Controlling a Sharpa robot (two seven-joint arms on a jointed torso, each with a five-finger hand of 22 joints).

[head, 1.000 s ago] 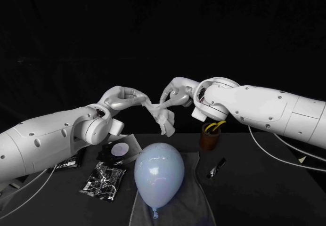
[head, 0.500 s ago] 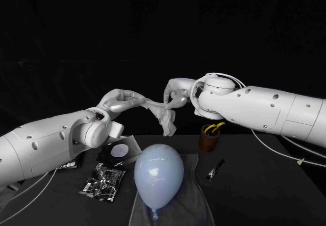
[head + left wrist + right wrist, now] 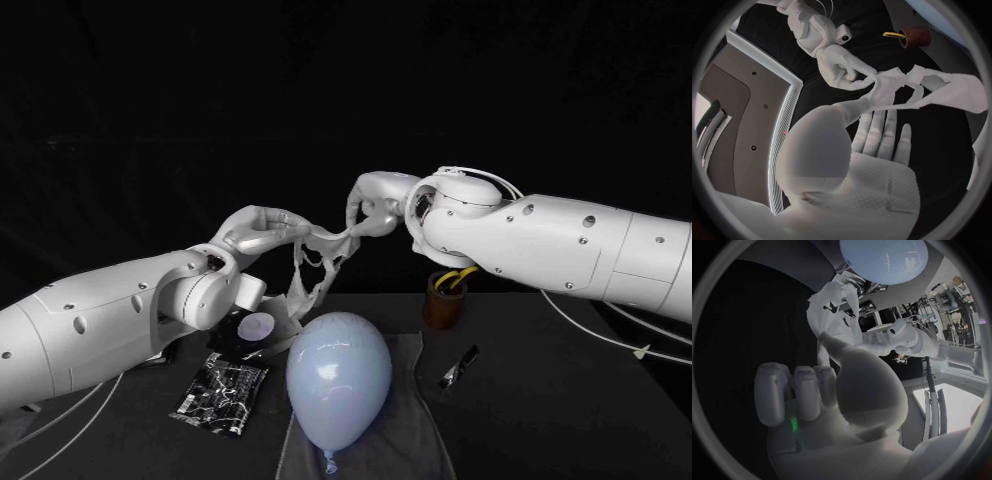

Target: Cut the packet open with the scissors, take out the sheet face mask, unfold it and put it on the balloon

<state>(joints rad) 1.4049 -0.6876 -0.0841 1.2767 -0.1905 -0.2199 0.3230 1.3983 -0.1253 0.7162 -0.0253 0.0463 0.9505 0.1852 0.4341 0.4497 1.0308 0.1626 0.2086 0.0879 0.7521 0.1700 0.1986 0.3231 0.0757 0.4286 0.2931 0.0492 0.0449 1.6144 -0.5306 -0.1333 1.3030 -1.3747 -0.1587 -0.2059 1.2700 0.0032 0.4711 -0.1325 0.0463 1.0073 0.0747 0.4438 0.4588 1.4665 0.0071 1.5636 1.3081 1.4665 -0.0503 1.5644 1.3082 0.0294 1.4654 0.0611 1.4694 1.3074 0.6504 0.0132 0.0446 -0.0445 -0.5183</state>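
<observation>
Since a second ago the sheet face mask has been drawn wider; it is pinched by the fingers of the left hand and the right hand, above the balloon. Judged limp, thin and tearable, it should be gripped at its edges.

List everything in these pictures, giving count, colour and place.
sheet face mask: one, white, stretched in the air between both hands
balloon: one, pale blue, lying on the cloth
cloth: one, grey, on the black table
packet: one, black, left of the balloon
cup: one, brown, behind the balloon's right
scissors: one, yellow handles, in the cup
left hand: one, silver, holds the mask
right hand: one, silver, holds the mask
</observation>
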